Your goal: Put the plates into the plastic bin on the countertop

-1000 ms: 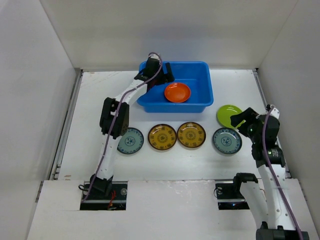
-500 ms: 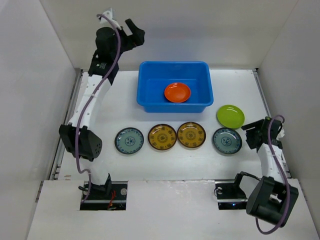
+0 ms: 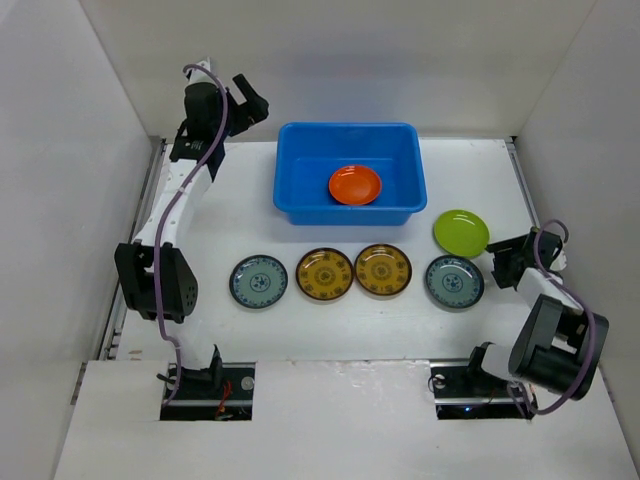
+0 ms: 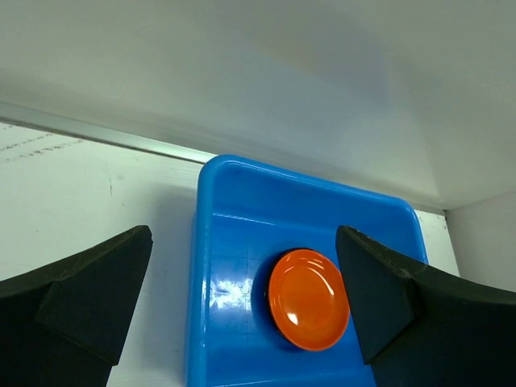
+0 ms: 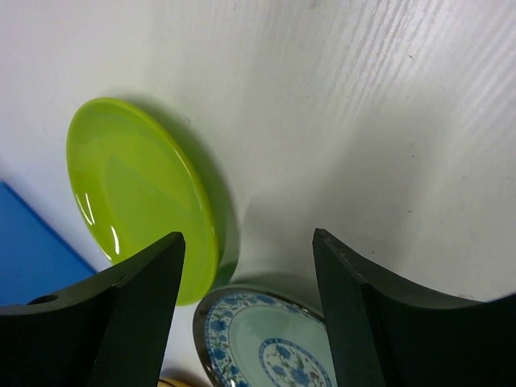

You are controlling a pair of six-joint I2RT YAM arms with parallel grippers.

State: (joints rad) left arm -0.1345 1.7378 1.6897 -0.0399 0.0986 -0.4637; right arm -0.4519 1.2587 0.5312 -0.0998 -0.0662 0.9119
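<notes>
The blue plastic bin (image 3: 300,135) stands at the back of the white countertop (image 3: 200,220). The orange plate (image 3: 355,185) lies in it, with a dark rim under it in the left wrist view (image 4: 309,299). Two yellow-brown plates (image 3: 324,274) (image 3: 383,270) lie between two blue-green plates (image 3: 259,281) (image 3: 454,282). The lime green plate (image 3: 461,232) lies right of the bin. My left gripper (image 3: 250,103) is open and empty, raised at the back, left of the bin (image 4: 226,242). My right gripper (image 3: 503,262) is open and empty, low beside the lime plate (image 5: 137,193) and the right blue-green plate (image 5: 274,347).
White walls close in the back and both sides. The left arm reaches up along the left side of the countertop. The right arm is folded low near the right wall. A corner of the bin (image 5: 32,250) shows in the right wrist view.
My left gripper has left the bin, swung up to the back left and then dropped a little. My right arm has folded down towards the right edge.
</notes>
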